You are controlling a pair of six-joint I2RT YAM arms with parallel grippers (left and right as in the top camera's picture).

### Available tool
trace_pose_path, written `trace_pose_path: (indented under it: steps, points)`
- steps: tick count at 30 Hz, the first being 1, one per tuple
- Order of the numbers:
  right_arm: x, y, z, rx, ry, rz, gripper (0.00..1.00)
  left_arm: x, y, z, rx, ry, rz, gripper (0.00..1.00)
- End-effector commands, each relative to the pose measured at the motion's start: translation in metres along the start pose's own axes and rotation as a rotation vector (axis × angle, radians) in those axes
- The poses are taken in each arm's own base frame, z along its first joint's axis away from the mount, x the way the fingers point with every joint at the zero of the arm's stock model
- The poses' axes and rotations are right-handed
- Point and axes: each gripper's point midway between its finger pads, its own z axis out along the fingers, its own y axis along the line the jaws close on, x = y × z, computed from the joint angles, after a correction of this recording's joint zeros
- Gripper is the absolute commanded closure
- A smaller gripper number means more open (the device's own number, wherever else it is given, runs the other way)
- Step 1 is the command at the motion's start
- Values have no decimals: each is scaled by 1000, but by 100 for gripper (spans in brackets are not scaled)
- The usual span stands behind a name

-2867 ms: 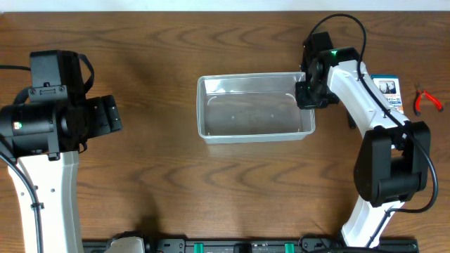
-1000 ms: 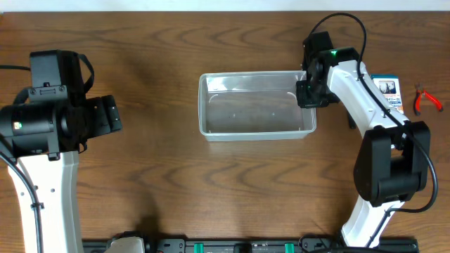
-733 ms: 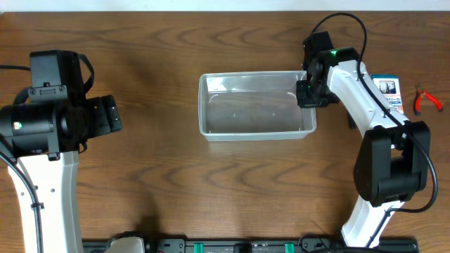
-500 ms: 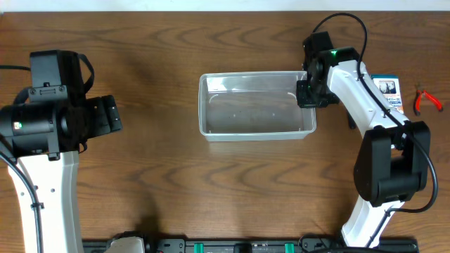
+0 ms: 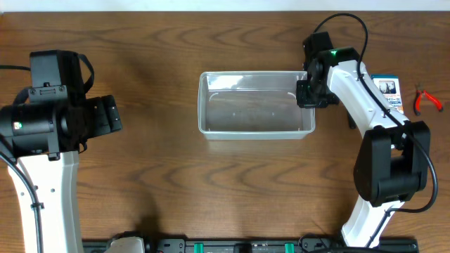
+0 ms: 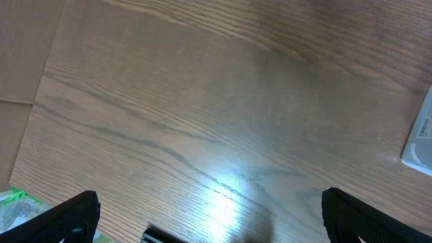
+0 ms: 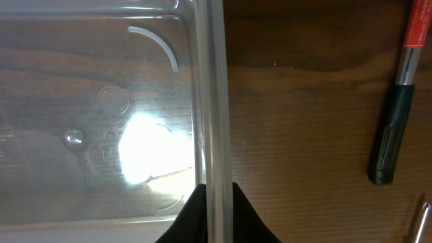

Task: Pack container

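Observation:
The container (image 5: 253, 132) is a clear rectangular plastic tub, empty, on the wooden table at centre. My right gripper (image 5: 306, 94) is shut on its right rim; in the right wrist view the two black fingers (image 7: 217, 214) pinch the rim of the container (image 7: 214, 101) from both sides. My left gripper (image 5: 105, 116) is far to the left, away from the tub. In the left wrist view its fingers (image 6: 209, 212) are spread wide over bare wood with nothing between them, and a corner of the container (image 6: 422, 138) shows at the right edge.
A small blue-and-white box (image 5: 388, 93) and red-handled pliers (image 5: 426, 100) lie at the far right. A red-and-black marker (image 7: 397, 94) lies on the table right of the tub. Something green (image 6: 17, 202) shows at the left wrist view's lower left.
The tub has barely moved, held by my right gripper. The left arm has not moved.

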Motion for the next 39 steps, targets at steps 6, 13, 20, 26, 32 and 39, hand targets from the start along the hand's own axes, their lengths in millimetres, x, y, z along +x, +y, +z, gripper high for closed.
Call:
trace_pose_path:
  steps: [6,13,20,26,32,39]
  points:
    - [4,-12,11,77,18,-46,91,0,3,-1,-10,1,-14,2]
    - [3,-15,11,80,19,-50,91,0,3,-1,-10,2,-14,2]
    - [3,-21,11,82,22,-36,91,0,3,-1,-10,2,-13,2]
    - [4,-22,11,82,26,-46,91,0,3,-1,-10,2,-14,2]
    - [4,-22,11,83,30,-45,81,0,3,-1,-10,2,-14,2]
    - [3,-20,10,74,27,-46,58,0,3,-1,-10,2,-14,1]
